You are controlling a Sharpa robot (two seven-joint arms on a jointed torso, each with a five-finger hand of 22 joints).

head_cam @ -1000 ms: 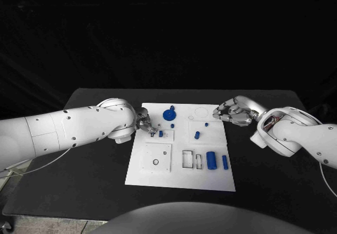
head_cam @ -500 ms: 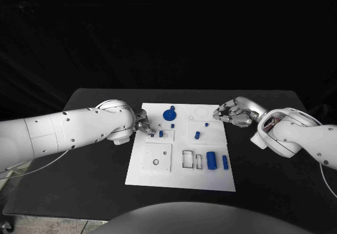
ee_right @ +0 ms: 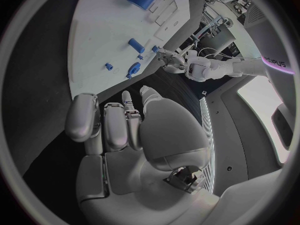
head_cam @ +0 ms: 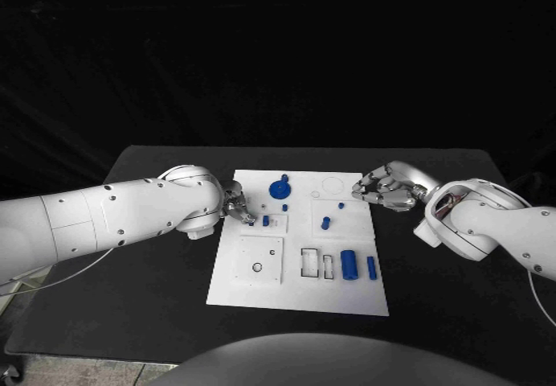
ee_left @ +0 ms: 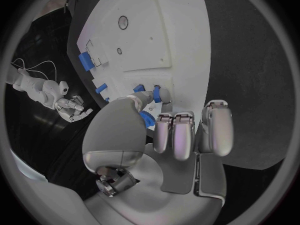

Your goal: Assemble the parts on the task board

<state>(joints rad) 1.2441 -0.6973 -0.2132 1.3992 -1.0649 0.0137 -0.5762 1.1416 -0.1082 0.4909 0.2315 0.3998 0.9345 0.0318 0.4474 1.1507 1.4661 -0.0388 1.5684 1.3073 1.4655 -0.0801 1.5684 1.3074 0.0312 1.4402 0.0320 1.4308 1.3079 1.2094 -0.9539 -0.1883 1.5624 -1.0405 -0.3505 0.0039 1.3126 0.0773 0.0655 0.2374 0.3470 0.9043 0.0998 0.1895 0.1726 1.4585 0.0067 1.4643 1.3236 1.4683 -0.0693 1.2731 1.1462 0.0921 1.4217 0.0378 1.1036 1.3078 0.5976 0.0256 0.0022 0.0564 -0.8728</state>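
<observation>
The white task board [head_cam: 299, 277] lies in the middle of the black table. On its far part are a round blue part [head_cam: 278, 190] and several small blue pegs, one of them [head_cam: 265, 219] standing in a small square plate. My left hand [head_cam: 239, 204] is at the board's far left edge, its fingers [ee_left: 182, 135] curled in. Its thumb tip lies right beside that peg; I cannot tell whether they touch. My right hand [head_cam: 387, 186] hangs curled over the board's far right edge, holding nothing [ee_right: 119, 122].
Two blue cylinders [head_cam: 349, 260] [head_cam: 371, 268] lie beside rectangular slots [head_cam: 309, 263] on the board's near right. A square plate with small holes [head_cam: 259, 260] sits near left. Bare black table [head_cam: 151, 281] flanks the board on both sides.
</observation>
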